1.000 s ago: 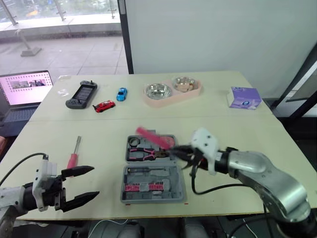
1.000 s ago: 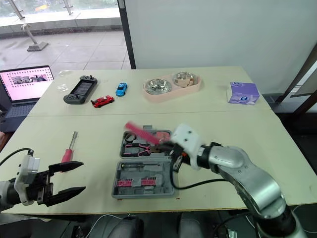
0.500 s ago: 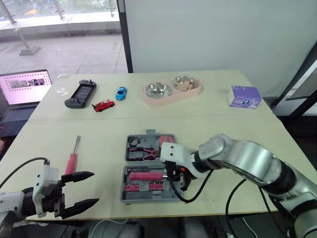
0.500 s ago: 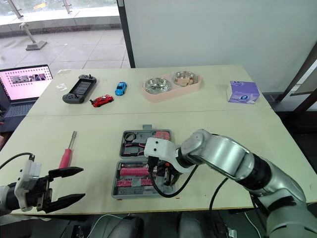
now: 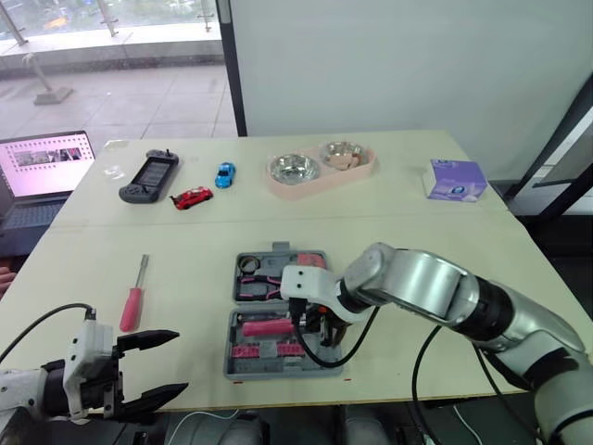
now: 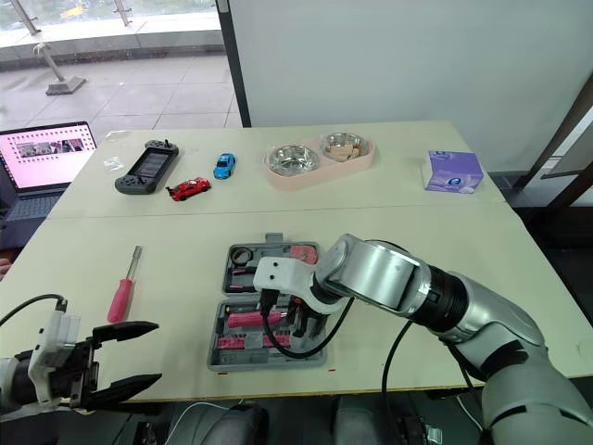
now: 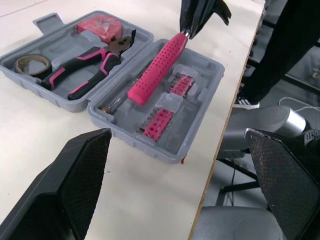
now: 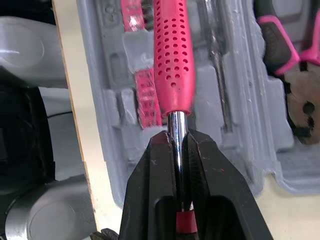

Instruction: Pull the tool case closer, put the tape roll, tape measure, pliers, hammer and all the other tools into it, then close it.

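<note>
**Hammer held over the open tool case**

Far left of the tool case [image 5: 278, 373], off the table [image 5: 445, 269], a laptop [image 5: 42, 171] shows a pink screen. The left gripper [image 5: 181, 363] hangs left of the case by the table's near edge, its two fingers spread wide and holding nothing. A screwdriver [image 5: 134, 298] with a red handle lies flat on the table, left of the case and well apart from it.

Behind the case and to its left sit a game controller [image 5: 151, 176], a red toy car [image 5: 193, 197] and a blue toy car [image 5: 225, 174].

The case lies open. Its far half holds the tape roll [image 7: 31, 64], the pliers [image 7: 85, 70] and the tape measure [image 7: 100, 27]. The hammer [image 5: 269, 327] stretches its pink handle across the near half, over the rows of pink bits. Whether the handle touches the case cannot be told.

The right gripper [image 8: 178, 142] is over the right part of that near half, clamped on the hammer's metal shaft just past the handle.

Behind the case stands a pink double bowl [image 5: 321, 169], and further right a purple box [image 5: 454, 180]
</note>
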